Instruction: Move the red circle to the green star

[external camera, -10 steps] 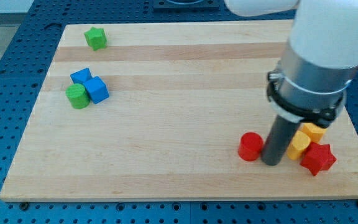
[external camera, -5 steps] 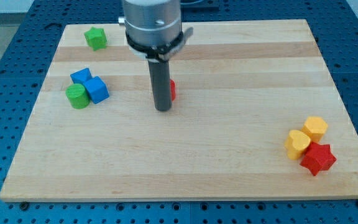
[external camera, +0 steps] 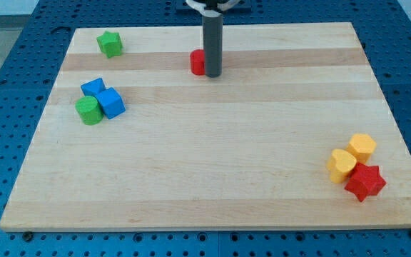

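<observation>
The red circle (external camera: 198, 62) sits near the view's top centre of the wooden board (external camera: 212, 164). My tip (external camera: 212, 74) is right against the circle's right side, and the rod partly hides it. The green star (external camera: 109, 43) lies at the view's top left, well to the left of the red circle.
Two blue blocks (external camera: 103, 96) and a green circle (external camera: 88, 111) cluster at the view's left. Two yellow blocks (external camera: 351, 157) and a red star (external camera: 364, 181) sit at the view's bottom right.
The red circle has moved from the bottom right, across the middle, up to the top centre. My tip moved with it and now stands on its right side.
</observation>
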